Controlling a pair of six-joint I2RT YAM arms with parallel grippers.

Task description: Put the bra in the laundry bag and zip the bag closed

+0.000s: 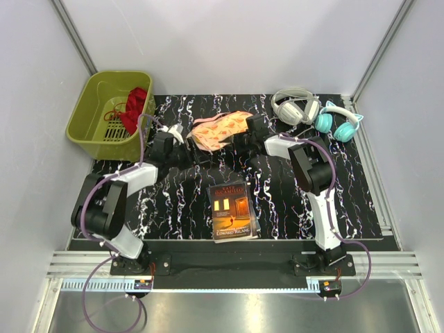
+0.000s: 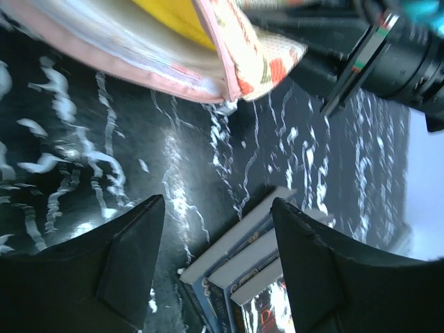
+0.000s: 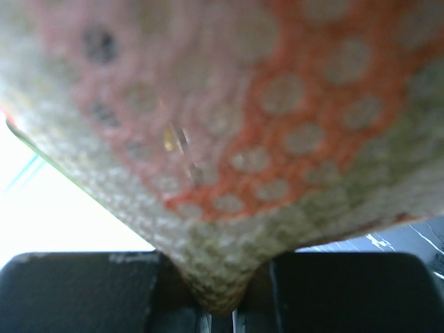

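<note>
Grasps right edge of laundry bag (image 1: 220, 130) in right claw (image 3: 220, 291), fabric pinched tight. Holds left claw (image 2: 216, 205) released, empty, over bare desk (image 1: 291, 201) just off bag's pink zip edge. Shows yellow bra (image 2: 173, 15) inside bag opening. Leaves open desk right of book stack (image 1: 232, 210); basket (image 1: 104, 114) at far-left corner.

bra (image 2: 173, 15) mostly hidden by laundry bag (image 2: 244, 52), cropped at 12 o'clock, laundry bag blurred in right wrist view, books (image 2: 239, 258) cut at 6 o'clock
</note>
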